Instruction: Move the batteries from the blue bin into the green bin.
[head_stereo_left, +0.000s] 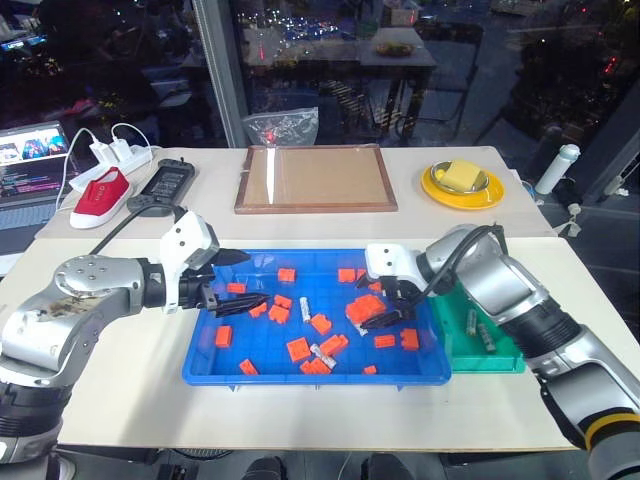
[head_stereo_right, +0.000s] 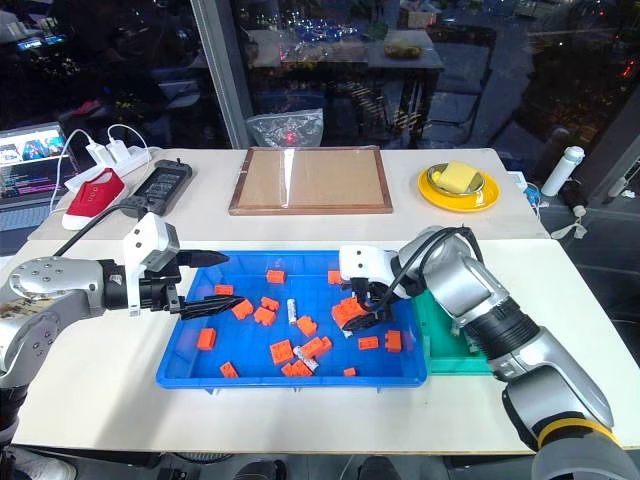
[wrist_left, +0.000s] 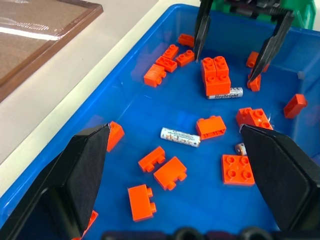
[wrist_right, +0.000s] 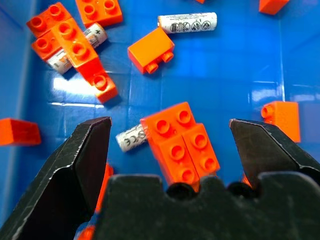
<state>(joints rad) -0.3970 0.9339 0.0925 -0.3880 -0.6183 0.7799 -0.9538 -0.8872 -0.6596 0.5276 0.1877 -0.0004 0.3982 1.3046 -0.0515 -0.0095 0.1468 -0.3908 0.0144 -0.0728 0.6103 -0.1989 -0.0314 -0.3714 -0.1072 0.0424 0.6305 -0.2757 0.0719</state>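
In the blue bin (head_stereo_left: 200, 365), one battery (wrist_right: 132, 137) lies half hidden under a pile of orange blocks (wrist_right: 182, 145), so only its white end with dark print shows. The other batteries (wrist_left: 180, 136) are small silver-white cylinders with dark markings, lying flat on the bin floor among the blocks. The right gripper (wrist_right: 170, 135) hangs wide open over that pile and holds nothing. The left gripper (wrist_left: 175, 150) is also wide open and empty, at the left side of the bin. Two batteries (head_stereo_left: 478, 330) lie in the green bin (head_stereo_left: 500, 360), just right of the blue bin.
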